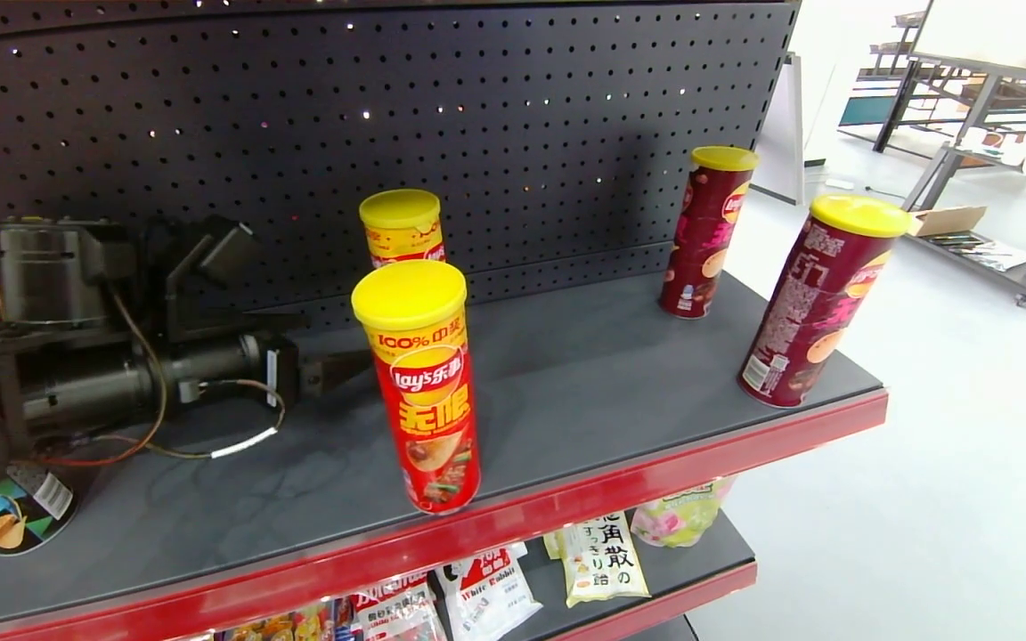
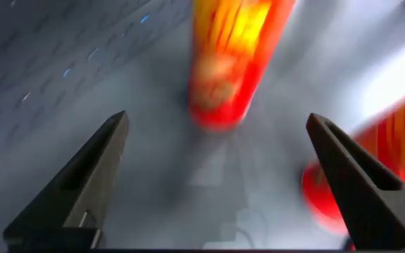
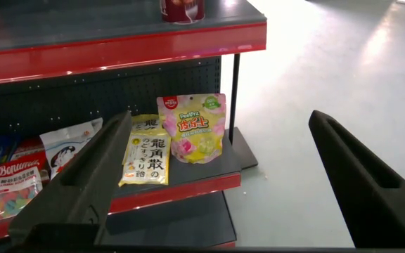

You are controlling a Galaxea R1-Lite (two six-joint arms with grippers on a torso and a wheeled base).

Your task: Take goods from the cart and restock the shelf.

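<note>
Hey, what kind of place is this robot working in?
Probably a mock shop aisle set up inside a workshop or lab. A red-edged retail shelf with a pegboard back holds chip cans, snack bags lie one level down, and bare metal workbenches stand on the open floor beyond.

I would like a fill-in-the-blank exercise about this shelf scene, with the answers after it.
1. The front red chip can has a ___ lid.
2. On the top shelf stand ___ dark maroon cans.
3. The left tool is ___ and holds nothing.
4. The green snack bag lies on the shelf ___ the top one.
Missing words: yellow, two, open, below.
</note>
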